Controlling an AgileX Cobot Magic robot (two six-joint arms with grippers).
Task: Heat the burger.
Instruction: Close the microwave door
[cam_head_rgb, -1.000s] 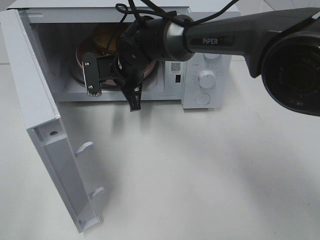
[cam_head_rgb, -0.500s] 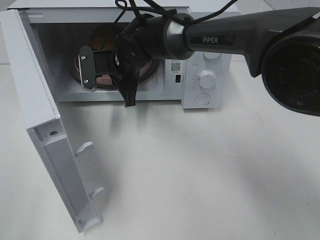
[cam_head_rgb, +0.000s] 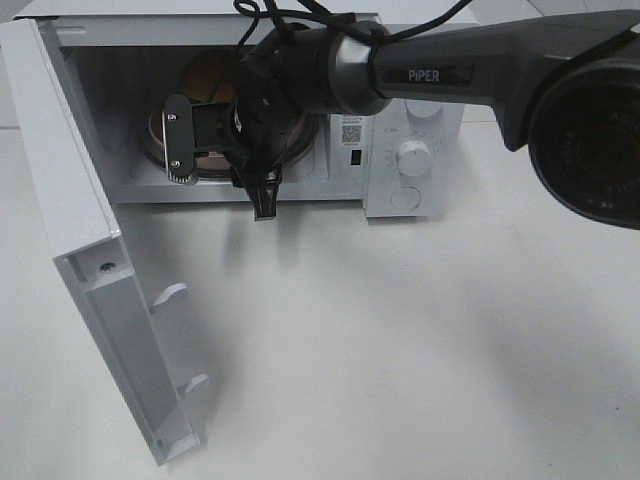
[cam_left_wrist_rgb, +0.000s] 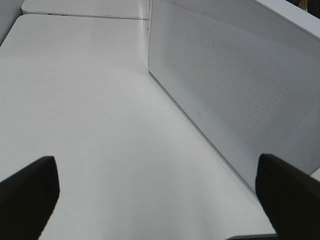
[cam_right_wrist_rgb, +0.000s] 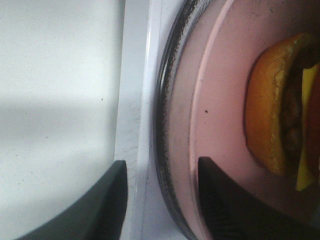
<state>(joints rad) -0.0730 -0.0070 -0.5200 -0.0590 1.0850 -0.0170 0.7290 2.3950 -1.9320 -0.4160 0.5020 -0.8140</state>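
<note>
Your right end effector (cam_head_rgb: 221, 195) has its jaws apart, empty; the burger (cam_head_rgb: 203, 75) sits just above it, upper left.

Burger (cam_right_wrist_rgb: 270, 105) cut by edge; plate (cam_right_wrist_rgb: 220, 90) partly hidden.

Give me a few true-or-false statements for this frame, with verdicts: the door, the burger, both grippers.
1. The microwave door stands open. True.
2. The burger sits on the pink plate inside the microwave. True.
3. The right gripper is clamped on the burger. False: its jaws stand apart at the plate's edge, and the burger lies beyond them, untouched.
4. The left gripper holds the microwave door. False: it is open over the table, beside a white perforated panel, and holds nothing.
5. The pink plate lies on a glass turntable. True.
</note>
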